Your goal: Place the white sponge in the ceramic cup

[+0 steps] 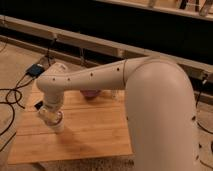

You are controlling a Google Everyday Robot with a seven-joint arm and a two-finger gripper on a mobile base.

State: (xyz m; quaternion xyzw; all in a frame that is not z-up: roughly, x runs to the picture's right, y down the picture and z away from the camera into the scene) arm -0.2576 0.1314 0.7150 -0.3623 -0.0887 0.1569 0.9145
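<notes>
My gripper (53,120) hangs at the end of the white arm over the left part of the wooden table (95,132), pointing down, well above the board. A dark maroon bowl (91,93) stands at the back of the table, half hidden behind the arm. A small pale upright thing (116,94) just right of the bowl looks like the ceramic cup, mostly hidden by the arm. I cannot make out the white sponge; it may be hidden under the gripper or the arm.
The big white arm (150,100) covers the right side of the view. A small dark thing (38,105) lies at the table's left edge. A dark box (36,70) and cables (10,95) lie on the floor to the left. A long rail (100,45) runs behind.
</notes>
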